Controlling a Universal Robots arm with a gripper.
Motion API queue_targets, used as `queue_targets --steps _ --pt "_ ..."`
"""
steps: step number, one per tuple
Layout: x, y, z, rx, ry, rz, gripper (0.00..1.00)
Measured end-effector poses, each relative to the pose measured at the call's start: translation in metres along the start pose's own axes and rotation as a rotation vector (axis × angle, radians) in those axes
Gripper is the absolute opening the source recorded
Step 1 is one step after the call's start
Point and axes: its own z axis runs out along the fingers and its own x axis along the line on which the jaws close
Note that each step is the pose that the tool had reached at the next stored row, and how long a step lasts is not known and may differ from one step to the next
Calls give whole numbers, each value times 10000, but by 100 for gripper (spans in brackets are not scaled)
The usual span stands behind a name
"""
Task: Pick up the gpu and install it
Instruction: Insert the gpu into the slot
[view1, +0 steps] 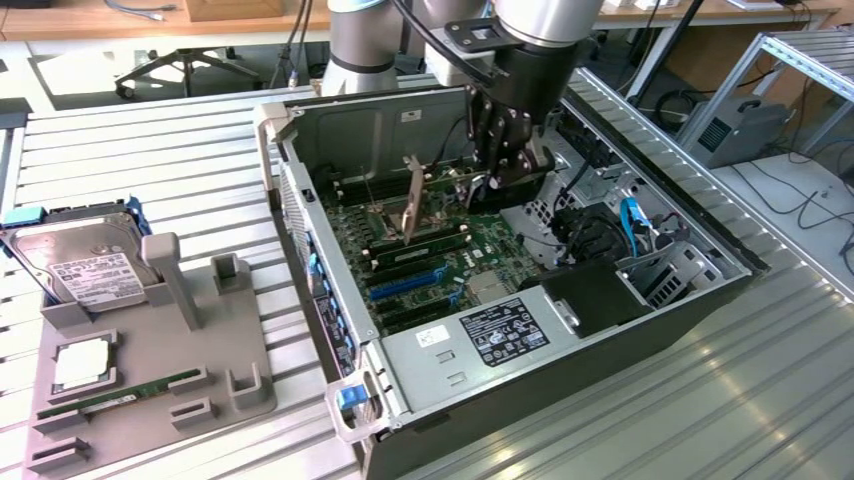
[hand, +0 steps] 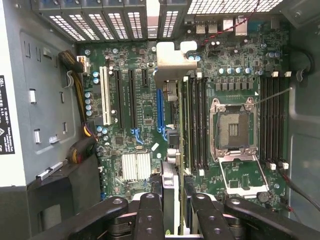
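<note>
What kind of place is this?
Probably a robotics lab: a robot arm holds a gpu inside an open computer case on a slatted metal bench, with an office chair behind.

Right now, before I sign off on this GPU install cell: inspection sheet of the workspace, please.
Surface: slatted metal table; open computer case lying on it.
Job's things: gpu held on edge above the motherboard, with its bracket toward the case's rear slots. Cannot tell whether it is seated.
Clutter: grey fixture tray beside the case, carrying a hard drive, a memory stick and a processor chip.
Grippers: gripper inside the case, shut on the gpu.
Cables: blue cable in the case; loose black cables at the exterior view's right.
Surroundings: chair base; aluminium frame.
</note>
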Motion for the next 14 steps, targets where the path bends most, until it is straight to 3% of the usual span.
queue_targets --steps 14 --pt "79 4 -1 0 0 -1 27"
